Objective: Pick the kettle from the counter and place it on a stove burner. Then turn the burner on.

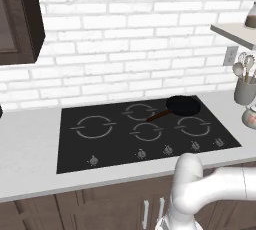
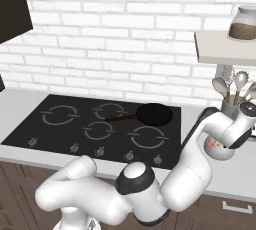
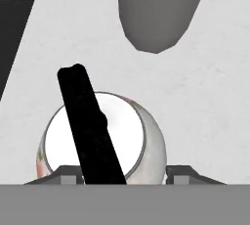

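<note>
White brick wall [image 1: 125, 39] backs the grey counter [image 1: 30, 149] and black cooktop [image 1: 140, 129]; the gripper [image 3: 124, 172] hangs spread wide over the kettle [image 3: 122, 136] at right.

The kettle [image 3: 127, 136] is shiny white with a bit of pink and a black handle. The bench [image 1: 30, 149] is pale grey. The cooktop [image 1: 120, 144] is black glass with thin grey rings. The frying pan [image 1: 183, 106] is black. The wall [image 1: 130, 49] is white brick. The utensil cup [image 1: 244, 91] is grey.
</note>
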